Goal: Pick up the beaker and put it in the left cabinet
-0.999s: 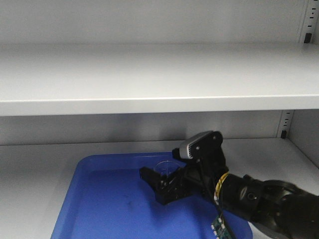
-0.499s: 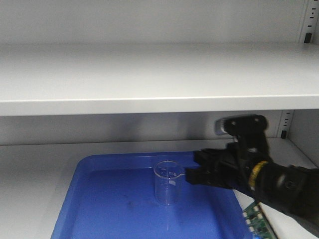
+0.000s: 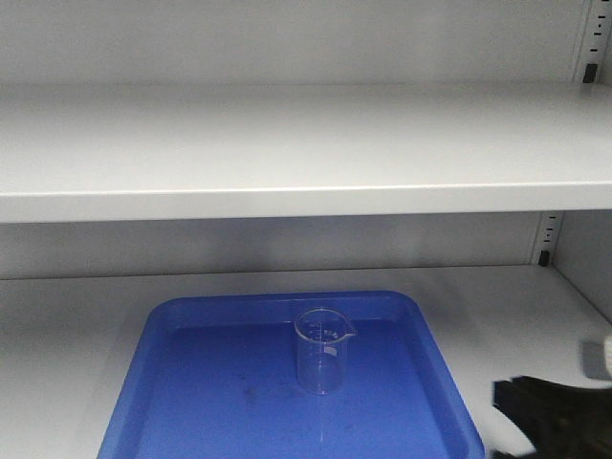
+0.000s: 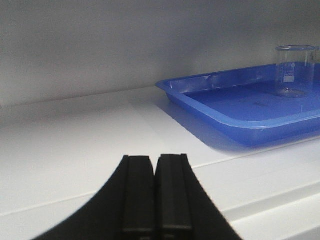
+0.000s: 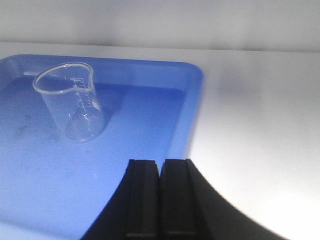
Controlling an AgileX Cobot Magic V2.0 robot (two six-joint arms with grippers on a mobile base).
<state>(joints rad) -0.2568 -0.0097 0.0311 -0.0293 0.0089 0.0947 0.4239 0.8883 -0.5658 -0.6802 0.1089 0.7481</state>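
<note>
The small clear beaker (image 3: 323, 352) stands upright and alone in a blue tray (image 3: 191, 382) on the lower shelf (image 3: 57, 325) of the pale cabinet. In the right wrist view my right gripper (image 5: 159, 162) is shut and empty, just right of the tray, with the beaker (image 5: 75, 102) ahead to its left. In the front view only a dark part of the right arm (image 3: 555, 416) shows at the lower right corner. My left gripper (image 4: 155, 157) is shut and empty over the bare shelf, left of the tray (image 4: 225, 107); the beaker (image 4: 294, 70) is far to its right.
A flat white upper shelf (image 3: 287, 153) runs across above the tray. Slotted rails (image 3: 547, 237) sit at the back right corner, by the cabinet's right wall. The grey back wall (image 4: 125, 45) closes the space behind the tray.
My right gripper has let go of the beaker and pulled back to the right, out of the tray. The beaker stays standing in the tray.
</note>
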